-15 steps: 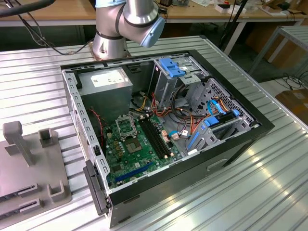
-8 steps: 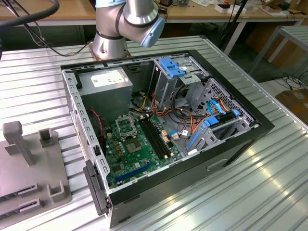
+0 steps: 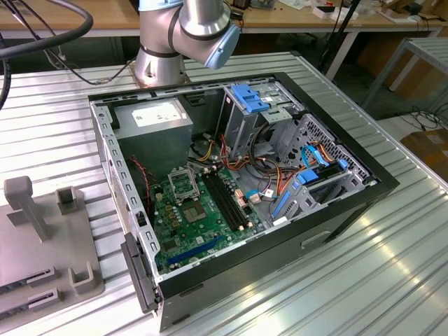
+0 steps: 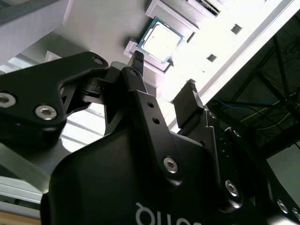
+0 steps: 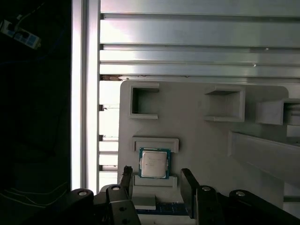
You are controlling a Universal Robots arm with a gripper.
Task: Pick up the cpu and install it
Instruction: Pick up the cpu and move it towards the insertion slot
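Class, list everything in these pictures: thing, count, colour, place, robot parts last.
table: one, silvery, under everything.
computer case: one, black, open, on the table.
circuit board: one, green, inside the case.
power supply box: one, grey, inside the case.
tray: one, grey, exterior view's left, beside the case.
cpu: one, silvery, in the tray.
arm: one, silver and blue, behind the case.
gripper: one, black, open, pointing at the cpu.

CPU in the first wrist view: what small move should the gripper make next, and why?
Probably lower straight toward the cpu. The gripper is open and empty, poised over the chip without touching it, and the chip lies flat in its seat on the grey fixture plate, not yet picked.
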